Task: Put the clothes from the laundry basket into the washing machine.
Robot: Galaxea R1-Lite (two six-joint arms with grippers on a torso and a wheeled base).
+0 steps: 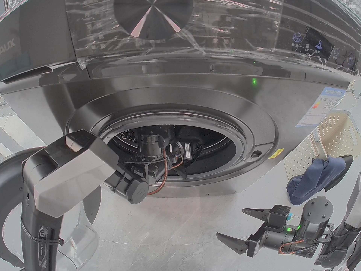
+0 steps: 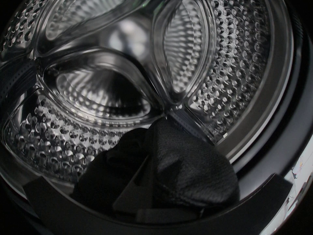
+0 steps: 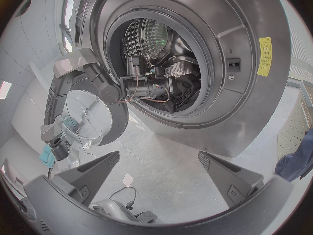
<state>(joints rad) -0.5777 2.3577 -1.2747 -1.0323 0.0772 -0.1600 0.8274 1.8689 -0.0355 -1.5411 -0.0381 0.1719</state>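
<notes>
The washing machine (image 1: 225,95) stands with its round opening (image 1: 240,132) facing me. My left arm reaches through the opening, and its left gripper (image 1: 193,151) sits inside the steel drum (image 2: 228,66). It is shut on a black garment (image 2: 195,173) that bulges over the fingers, low in the drum; the same black garment (image 3: 177,105) hangs under the left gripper (image 3: 177,93). My right gripper (image 1: 231,223) hovers open and empty over the floor in front of the machine. A navy garment (image 1: 316,179) drapes over the rim of the cream laundry basket (image 1: 338,132).
The machine's door (image 1: 11,192) is swung open on the left, its glass bowl (image 3: 88,121) beside my left arm. The basket (image 3: 293,128) stands right of the machine, close to my right arm. Grey floor (image 1: 180,226) lies between the right gripper (image 3: 158,154) and the machine.
</notes>
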